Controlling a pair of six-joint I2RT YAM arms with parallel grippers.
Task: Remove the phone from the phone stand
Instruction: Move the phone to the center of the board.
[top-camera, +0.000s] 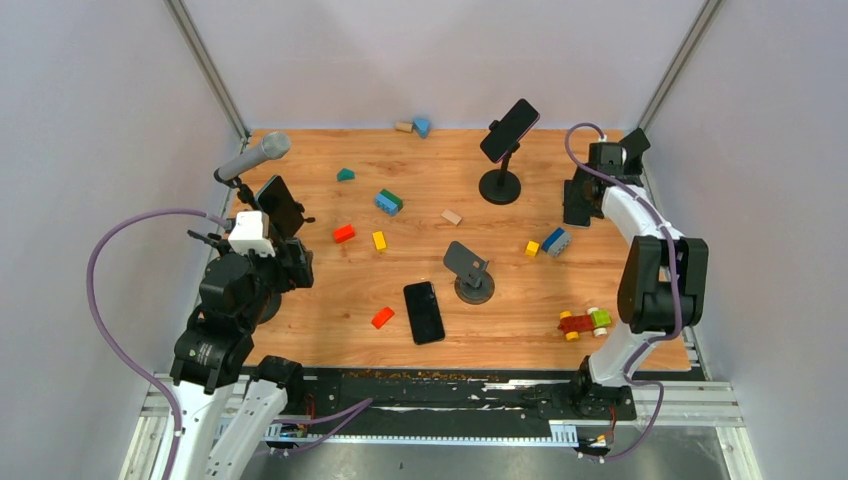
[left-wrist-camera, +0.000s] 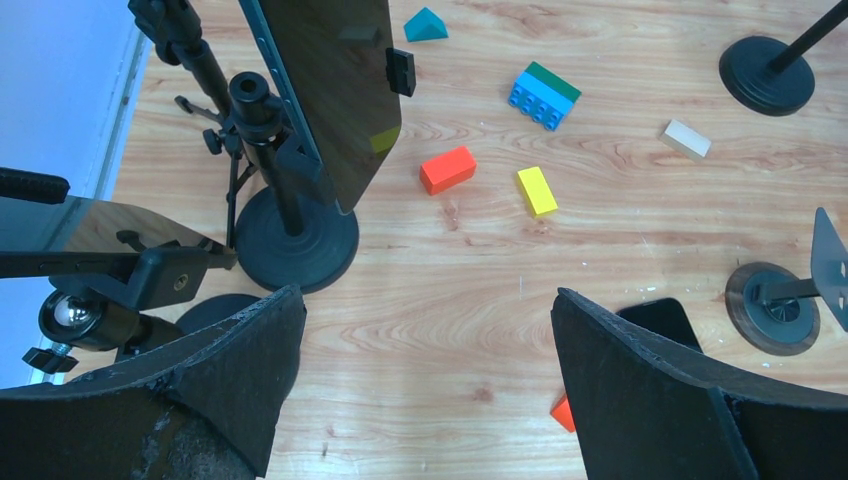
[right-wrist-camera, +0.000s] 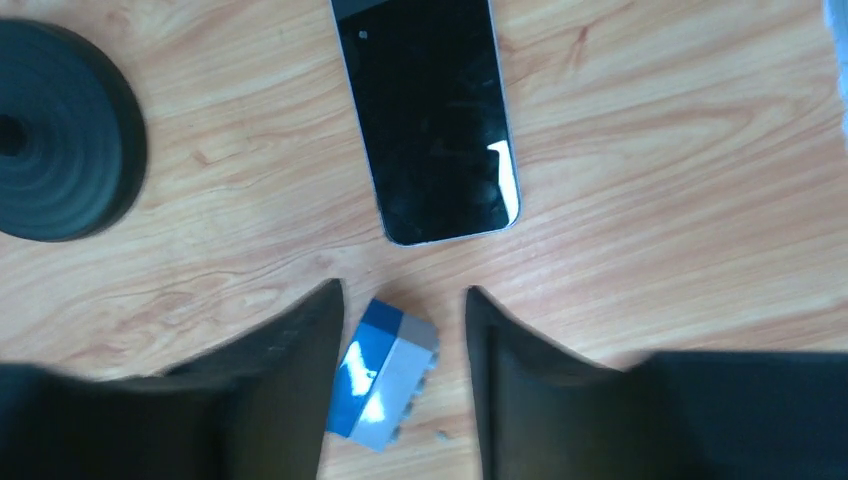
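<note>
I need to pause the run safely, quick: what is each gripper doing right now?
Left gripper: wide open, holding nothing.
Right gripper: narrowly open, holding nothing.

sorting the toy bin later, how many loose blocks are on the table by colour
red blocks: 2
yellow blocks: 2
tan blocks: 2
teal block: 1
blue block: 1
two-colour bricks: 2
joined multicolour cluster: 1
total: 11
</note>
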